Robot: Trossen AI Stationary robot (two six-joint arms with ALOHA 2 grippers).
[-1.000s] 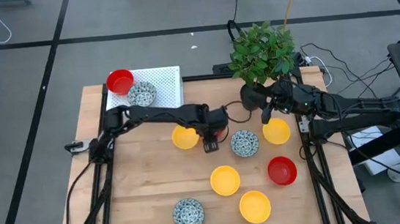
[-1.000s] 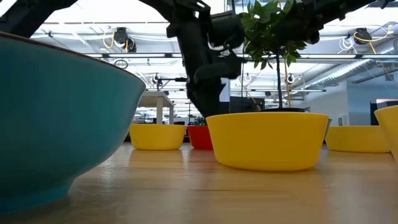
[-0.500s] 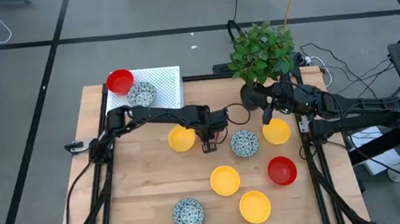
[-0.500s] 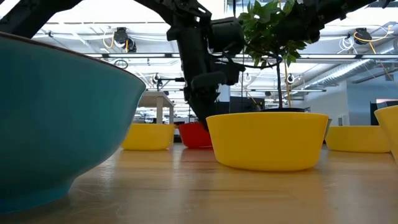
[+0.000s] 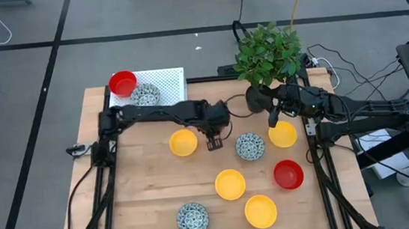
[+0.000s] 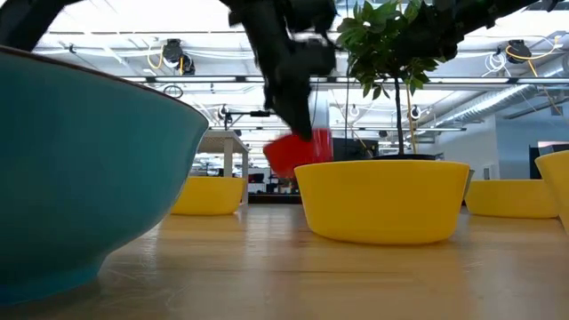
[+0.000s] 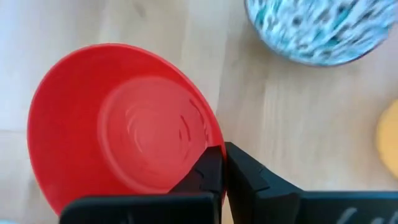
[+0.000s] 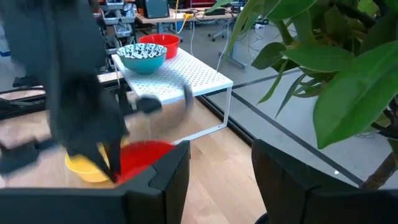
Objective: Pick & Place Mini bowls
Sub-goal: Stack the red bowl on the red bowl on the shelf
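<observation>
— From above, where is the left pincer (image 5: 213, 139)?

— Mid-surface, beside a plain yellow round bowl (image 5: 183, 143).

— At table height?

— The small red plastic bowl (image 6: 298, 150) hangs clear of the wooden surface (image 6: 284, 267).

— Left wrist view?

— Fingers (image 7: 211, 174) pinched tight on its rim.

— The right pincer (image 8: 221, 174)?

— Spread apart, holding nothing, beside the plant.

Standing at the far edge of the light wooden table (image 5: 152, 195): a leafy green potted plant (image 5: 267, 52), its foliage filling one side of the right wrist view (image 8: 323, 68). Sitting raised at the far left corner, a white perforated metal shelf (image 5: 173, 87). Trailing over the grey floor beyond, dark and white cables (image 5: 351, 70).
</observation>
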